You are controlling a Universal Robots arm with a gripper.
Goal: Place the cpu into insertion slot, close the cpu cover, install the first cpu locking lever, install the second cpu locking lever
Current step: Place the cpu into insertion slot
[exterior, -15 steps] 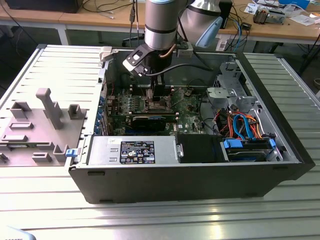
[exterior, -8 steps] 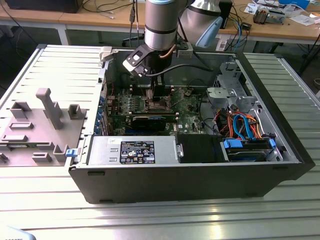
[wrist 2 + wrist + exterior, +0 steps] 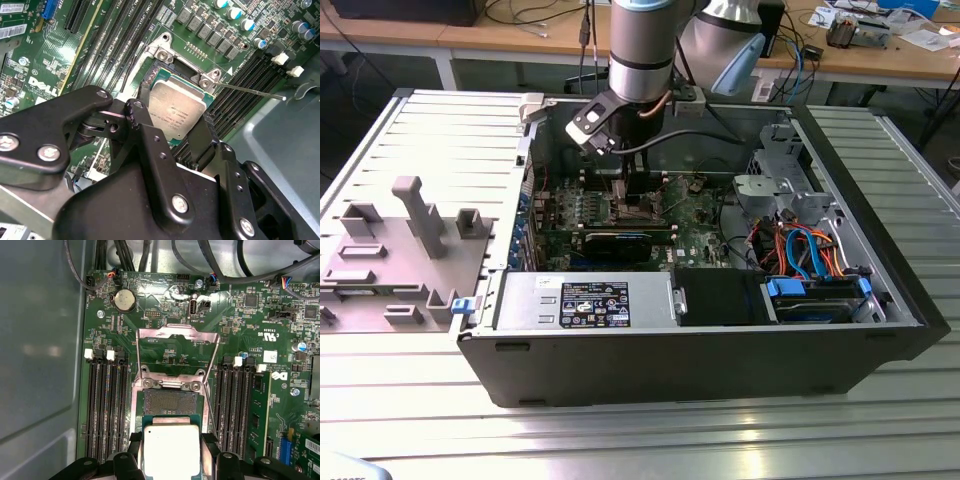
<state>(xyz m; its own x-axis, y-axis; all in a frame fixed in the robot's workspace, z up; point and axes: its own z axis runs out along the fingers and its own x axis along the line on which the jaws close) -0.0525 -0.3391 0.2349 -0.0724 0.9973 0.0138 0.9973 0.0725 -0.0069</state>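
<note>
Open computer case (image 3: 700, 360) lying on a ribbed metal table (image 3: 620, 440), with the arm (image 3: 640, 50) reaching down into it. In the exterior view the socket area and the gripper fingers show small and dark below the arm's wrist. In the first wrist view the gripper (image 3: 171, 439) pinches the cpu (image 3: 171, 452) by two opposite edges, one black finger (image 3: 134, 445) on each side, silvery top upward. The chip's edge nearest the gripper body is cut off by the picture's border. The cpu covers part of the insertion slot (image 3: 170, 401), while the slot's contact field toward the hinge lies bare; whether chip and slot touch cannot be told. The cpu cover (image 3: 165, 335) is swung open on its hinge, clear of the slot, and the green motherboard (image 3: 250, 340) shows through its square opening. In the second wrist view the black gripper linkages (image 3: 150, 190) cover much of the board and one corner of the chip. A thin locking lever (image 3: 250, 91) stands out sideways, clear of the socket. Memory slots (image 3: 102, 410) run along both flanks of the socket. Contents of the case, exterior view: a silver power supply (image 3: 590, 300) along the front wall, a drive bay (image 3: 815, 295) with blue and orange cables (image 3: 800, 245) toward the exterior view's right, and the board behind them. A grey moulded fixture (image 3: 390, 260) sits outside the case, toward the exterior view's left.
</note>
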